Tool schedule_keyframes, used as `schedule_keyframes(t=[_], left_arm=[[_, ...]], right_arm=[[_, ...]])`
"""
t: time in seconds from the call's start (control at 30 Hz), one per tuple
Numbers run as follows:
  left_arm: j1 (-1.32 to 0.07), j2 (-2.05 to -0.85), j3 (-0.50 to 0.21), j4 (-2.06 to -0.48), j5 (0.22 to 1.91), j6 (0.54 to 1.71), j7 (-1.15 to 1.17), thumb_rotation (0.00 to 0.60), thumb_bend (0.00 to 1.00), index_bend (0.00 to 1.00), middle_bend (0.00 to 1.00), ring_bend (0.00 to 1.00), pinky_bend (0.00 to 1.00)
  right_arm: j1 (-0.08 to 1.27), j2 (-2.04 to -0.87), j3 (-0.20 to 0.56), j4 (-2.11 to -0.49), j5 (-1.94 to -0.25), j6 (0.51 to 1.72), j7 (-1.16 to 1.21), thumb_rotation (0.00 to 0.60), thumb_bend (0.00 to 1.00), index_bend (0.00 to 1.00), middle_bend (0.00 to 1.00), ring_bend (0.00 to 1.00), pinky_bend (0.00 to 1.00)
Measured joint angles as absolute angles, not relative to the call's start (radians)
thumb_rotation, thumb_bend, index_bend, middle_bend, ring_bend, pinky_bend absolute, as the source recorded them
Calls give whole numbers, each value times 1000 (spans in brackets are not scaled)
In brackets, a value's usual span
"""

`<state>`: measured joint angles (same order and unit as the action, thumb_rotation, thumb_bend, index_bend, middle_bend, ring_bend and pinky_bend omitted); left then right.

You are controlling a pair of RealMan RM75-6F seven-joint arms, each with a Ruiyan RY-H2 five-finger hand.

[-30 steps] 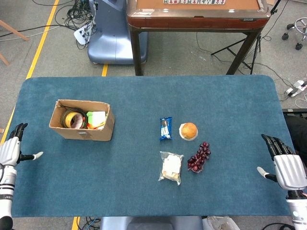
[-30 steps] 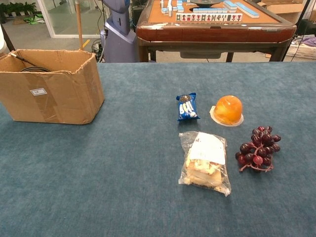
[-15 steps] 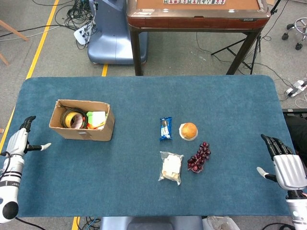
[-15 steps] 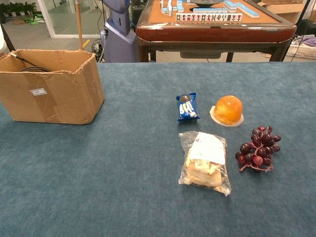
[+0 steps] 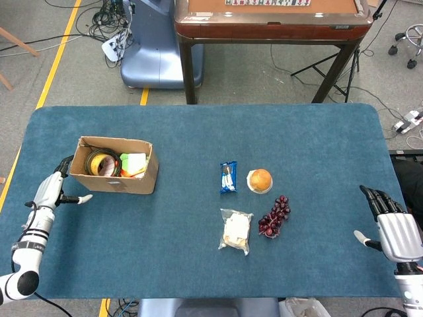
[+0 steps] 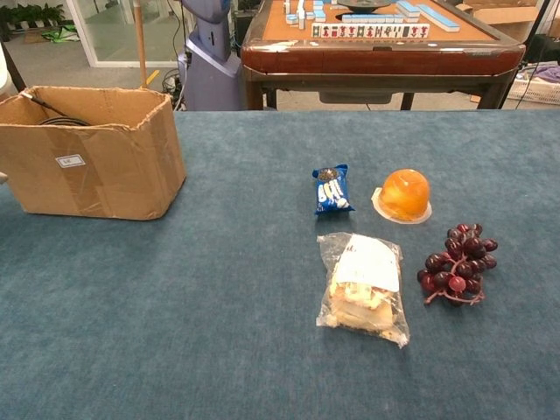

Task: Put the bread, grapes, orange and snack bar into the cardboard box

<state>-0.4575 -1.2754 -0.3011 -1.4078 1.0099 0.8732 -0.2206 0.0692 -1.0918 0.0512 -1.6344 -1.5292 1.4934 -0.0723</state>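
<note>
The cardboard box stands at the left of the blue table, open on top, with a cable coil and coloured packs inside; the chest view shows its wall. My left hand is at the box's left end, fingers apart, holding nothing. The blue snack bar and orange lie mid-table. In front of them lie the bagged bread and dark grapes. My right hand rests open at the table's right edge, far from everything.
A wooden mahjong table and a blue machine base stand behind the table's far edge. Bare blue cloth lies between the box and the food.
My left hand has moved right, from the table's left edge up to the box's left end. The box has shifted very slightly in the chest view. The right hand has stayed put.
</note>
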Motion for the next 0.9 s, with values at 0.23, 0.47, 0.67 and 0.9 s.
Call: schedule_keyframes(t=[0.23, 0.47, 0.67, 0.9], left_arm=[[-485, -1284, -293, -1458, 1026, 874, -186, 600, 0, 0, 0, 56, 163], [-505, -1285, -281, -1530, 1026, 876, -152, 600, 0, 0, 3, 60, 163], [-522, -1284, -273, -1605, 1011, 888, -107, 600, 0, 0, 5, 61, 163], [-551, -1289, -266, -1682, 981, 906, -32, 600, 0, 0, 8, 63, 163]], right_arm=[[69, -1088, 50, -1634, -1532, 1493, -65, 600, 0, 92, 166, 144, 333], [71, -1084, 47, -1635, -1535, 1487, -56, 600, 0, 92, 166, 144, 332], [75, -1079, 43, -1638, -1538, 1476, -50, 600, 0, 92, 166, 144, 332], [76, -1068, 35, -1650, -1549, 1471, -37, 600, 0, 118, 186, 153, 332]])
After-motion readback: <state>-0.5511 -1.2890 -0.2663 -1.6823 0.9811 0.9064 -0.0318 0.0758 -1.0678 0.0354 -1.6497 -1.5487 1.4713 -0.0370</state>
